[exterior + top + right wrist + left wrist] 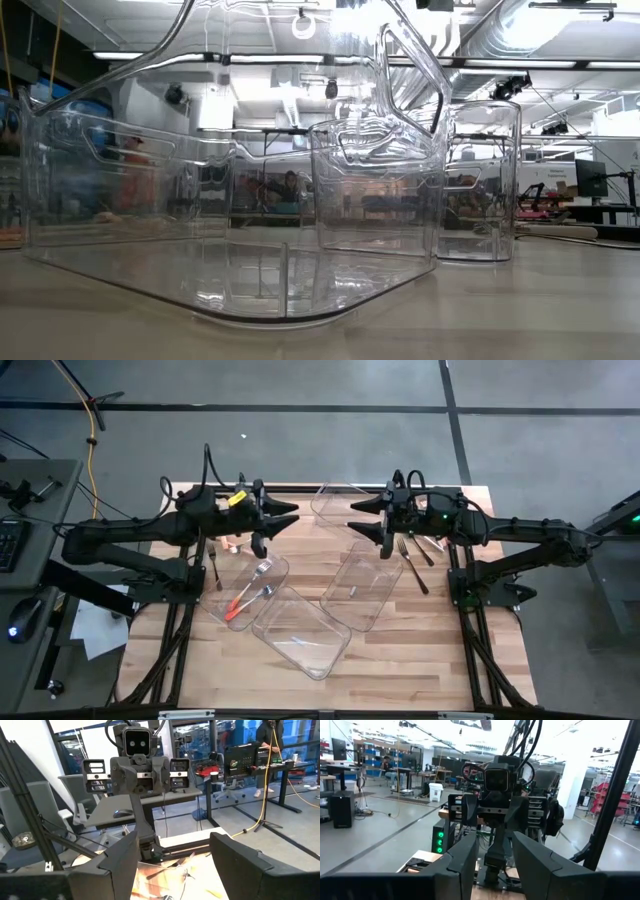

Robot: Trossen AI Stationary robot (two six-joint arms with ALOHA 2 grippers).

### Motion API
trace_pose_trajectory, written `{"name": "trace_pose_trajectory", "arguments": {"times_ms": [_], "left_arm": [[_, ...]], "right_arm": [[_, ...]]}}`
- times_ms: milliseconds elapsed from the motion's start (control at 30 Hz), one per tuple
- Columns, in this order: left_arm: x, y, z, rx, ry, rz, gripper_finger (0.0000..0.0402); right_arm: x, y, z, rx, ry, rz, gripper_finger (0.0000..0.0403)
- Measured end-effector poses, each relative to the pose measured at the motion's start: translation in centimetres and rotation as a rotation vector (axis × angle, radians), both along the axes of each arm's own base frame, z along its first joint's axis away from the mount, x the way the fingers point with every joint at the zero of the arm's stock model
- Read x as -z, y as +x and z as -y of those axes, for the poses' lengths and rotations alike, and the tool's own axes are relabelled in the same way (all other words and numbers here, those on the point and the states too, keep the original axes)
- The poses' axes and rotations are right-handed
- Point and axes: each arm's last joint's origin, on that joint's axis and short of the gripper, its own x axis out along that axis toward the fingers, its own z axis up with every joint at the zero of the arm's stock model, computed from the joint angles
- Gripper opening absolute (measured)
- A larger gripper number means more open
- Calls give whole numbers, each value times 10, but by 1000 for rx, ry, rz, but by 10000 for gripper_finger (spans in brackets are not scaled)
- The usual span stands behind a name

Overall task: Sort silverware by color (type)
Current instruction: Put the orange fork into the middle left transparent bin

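Two orange-handled forks (250,592) lie inside the clear bin (222,612) at the table's left. Two black forks (414,560) lie on the wood below my right arm, and one more fork (215,566) lies on the table left of that bin. My left gripper (290,516) (495,852) hovers high over the far middle, pointing level toward the right, open and holding nothing. My right gripper (353,518) (172,852) faces it from the right, also raised, open and holding nothing.
Three more clear bins stand on the table: one in the near middle (300,632) (200,220), one to the right (362,588), one at the far edge (335,500). A small pale object (232,546) lies by the left arm. Bare wood (420,660) lies at the near right.
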Motion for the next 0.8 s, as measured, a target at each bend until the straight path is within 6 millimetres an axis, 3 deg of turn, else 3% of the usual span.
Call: {"name": "trace_pose_trajectory", "arguments": {"times_ms": [600,800], "left_arm": [[2,0,2,46,13,-25,110],[7,0,1,45,13,-77,42]], "right_arm": [[0,0,0,0,-16,-3,229],[0,0,0,1,-15,-3,229]]}}
